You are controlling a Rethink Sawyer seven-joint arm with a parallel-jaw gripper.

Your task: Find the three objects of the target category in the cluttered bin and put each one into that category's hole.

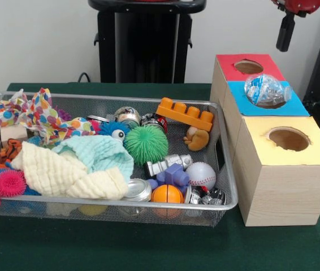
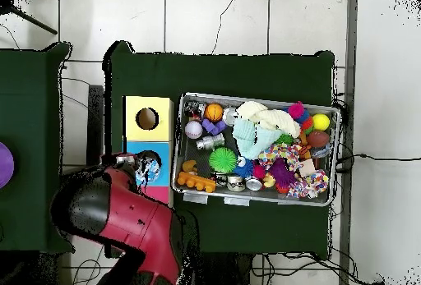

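Three holes top the wooden box (image 1: 273, 175) on the green table (image 1: 92, 248), one each in a red (image 1: 249, 66), a blue (image 1: 267, 96) and a yellow (image 1: 289, 139) panel, and this box stands just beside the wire bin (image 1: 228, 186). A clear crumpled bottle (image 1: 266, 90) sits in the blue hole, tilted, partly above the rim. Inside the bin, a cream cloth (image 1: 64, 175), a pale teal cloth (image 1: 100, 155) and a polka-dot cloth (image 1: 38, 118) cover the one end; beside them lie a green spiky ball (image 1: 146, 144), an orange brick (image 1: 186, 114), a baseball (image 1: 200, 175), an orange ball (image 1: 167, 194), a purple block (image 1: 174, 175), tin cans (image 1: 138, 190) and a small brown figure (image 1: 197, 138). From overhead the red arm (image 2: 123, 216) reaches over the box's red and blue end. Only a dark piece of the gripper (image 1: 286, 31) shows at the front view's top edge, above the red hole; whether the fingers are released or clenched I cannot tell.
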